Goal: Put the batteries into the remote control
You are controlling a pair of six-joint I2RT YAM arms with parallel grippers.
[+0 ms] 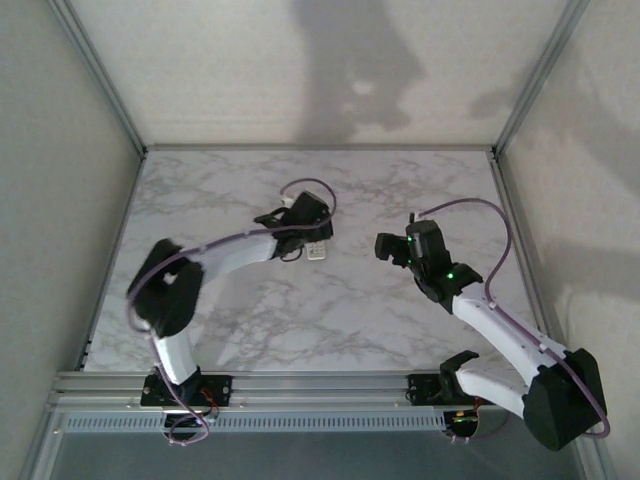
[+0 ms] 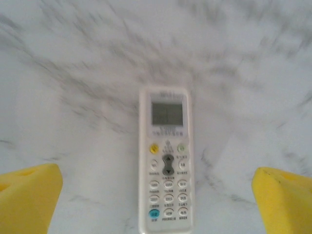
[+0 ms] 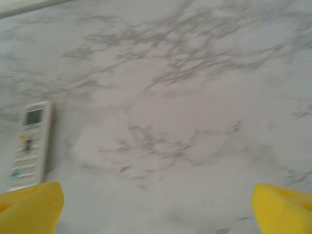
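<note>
Under the spread left hand [image 2: 157, 187], remote control [image 2: 165, 161]

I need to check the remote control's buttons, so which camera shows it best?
The left wrist view: the remote control lies face up in the centre, display and buttons plain. The right wrist view catches it small and blurred at the left edge. In the top external view a white sliver peeks from under the left arm.
</note>
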